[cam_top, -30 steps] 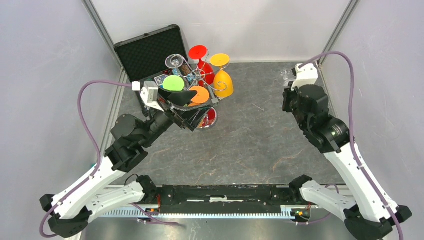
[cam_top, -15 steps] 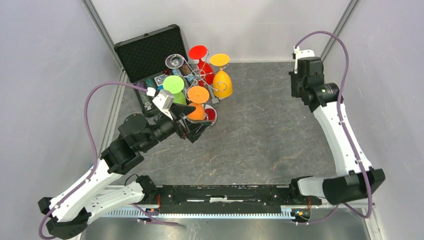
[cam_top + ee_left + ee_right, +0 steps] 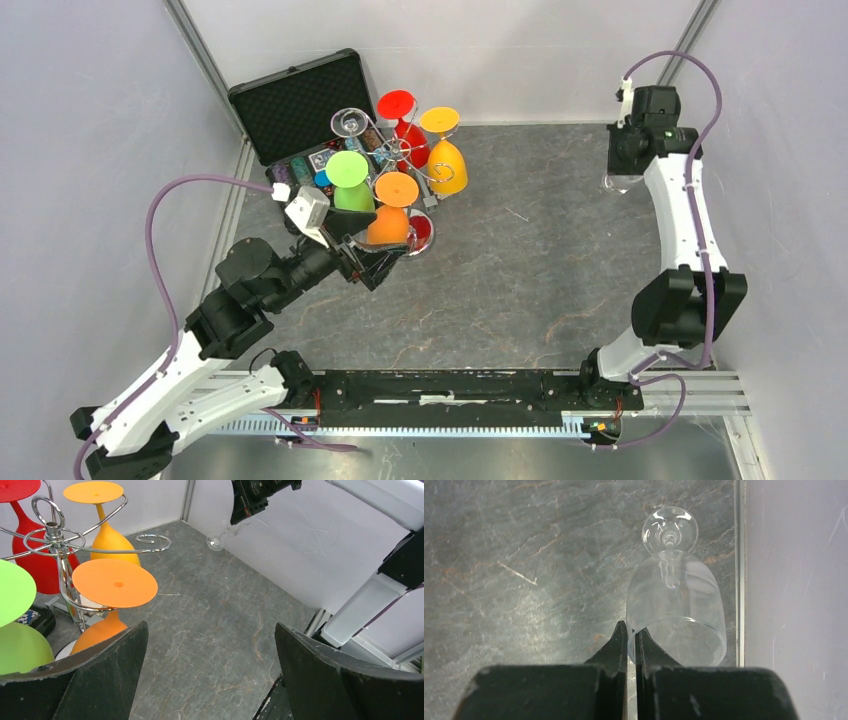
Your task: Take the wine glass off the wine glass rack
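Left gripper stands wide open and empty, the wine glass rack just beyond it carrying coloured glasses, while farther off the right gripper is clamped on the rim of a clear wine glass well apart from the rack: removal apparently done, set-down outstanding.

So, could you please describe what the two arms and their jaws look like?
The left arm and right arm have white shells, black joints and a purple cable looping to each wrist. The jaws are flat, matte black, tapered plates, scuffed.
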You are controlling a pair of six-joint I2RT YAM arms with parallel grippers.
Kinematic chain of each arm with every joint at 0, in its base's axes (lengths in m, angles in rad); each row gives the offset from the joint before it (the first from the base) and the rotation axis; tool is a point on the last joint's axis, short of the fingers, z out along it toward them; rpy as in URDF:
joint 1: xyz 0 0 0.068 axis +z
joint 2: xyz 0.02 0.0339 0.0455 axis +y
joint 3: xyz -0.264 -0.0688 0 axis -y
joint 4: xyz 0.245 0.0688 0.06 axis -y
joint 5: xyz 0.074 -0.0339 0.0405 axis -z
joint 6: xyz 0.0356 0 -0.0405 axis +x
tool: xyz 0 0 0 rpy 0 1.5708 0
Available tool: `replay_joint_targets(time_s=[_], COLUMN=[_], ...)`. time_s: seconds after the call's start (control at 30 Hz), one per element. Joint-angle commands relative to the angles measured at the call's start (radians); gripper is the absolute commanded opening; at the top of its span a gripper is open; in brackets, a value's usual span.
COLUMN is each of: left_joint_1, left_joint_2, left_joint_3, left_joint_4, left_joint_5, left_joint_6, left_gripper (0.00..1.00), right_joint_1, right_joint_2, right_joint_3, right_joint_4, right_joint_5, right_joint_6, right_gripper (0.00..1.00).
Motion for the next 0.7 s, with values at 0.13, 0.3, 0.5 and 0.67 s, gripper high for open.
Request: replay_joint_targets(time_s=[0.13,0.3,0.5,0.67], left_joint_1=[-0.002,-0.002,-0.002,-0.002], left_joint_2=[0.028,0.035,0.030,0.026], left_joint_3=[-0.003,-0.003,-0.006,-0.010], left_joint_4=[0.005,0.002,0.003,0.007], left_joint_5=[-0.032,-0.036,-0.035,-0.045], left_joint_6=[0.066,0.074,0.078,0.085], left_gripper=[1.00,1.00,1.00,1.00], right_joint_1=[-0.051,-0.055,-0.057,-0.061], right_joint_2=[0.101,0.146,0.192,0.219], right_joint_3=[0.114,0.105,0.115,0.135], right_joint_4=[-0.003,-0.006,-0.006,-0.012], right_joint_5=[-0.087,-0.099,-0.098,-0.133], right_joint_6=[-0.002,0.003,-0.004,-0.007], right_gripper=[0.00,0.00,0.00,0.00])
